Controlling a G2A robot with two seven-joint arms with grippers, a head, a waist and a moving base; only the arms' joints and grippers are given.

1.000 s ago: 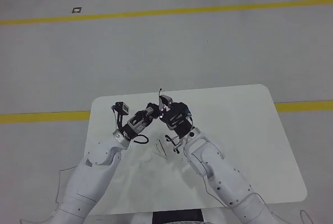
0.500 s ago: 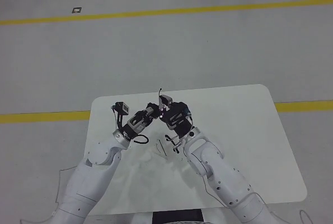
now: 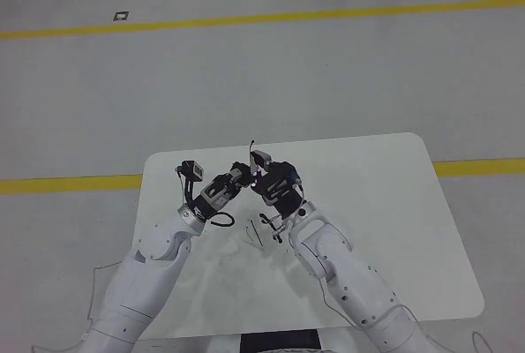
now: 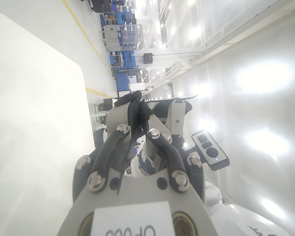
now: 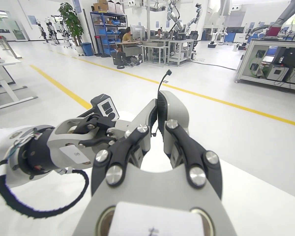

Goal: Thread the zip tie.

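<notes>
A thin black zip tie (image 5: 162, 82) is clamped in my right gripper (image 5: 158, 105), which is shut on it. Its square head (image 5: 169, 72) sticks out past the fingertips, and a short end hangs between the fingers (image 5: 154, 133). From above, the tie (image 3: 252, 144) points away from both grippers over the far part of the table. My left gripper (image 4: 135, 104) is shut, tips right beside the right gripper (image 3: 260, 173). Ragged black pads (image 4: 137, 114) press together; whether any tie lies between them is hidden. The left gripper (image 3: 238, 173) comes in from the left.
The white table (image 3: 377, 203) has rounded corners, with its far edge just beyond the grippers. A few loose thin ties (image 3: 253, 235) lie on it beneath the two wrists. A black cable loop (image 5: 39, 210) hangs from the left forearm.
</notes>
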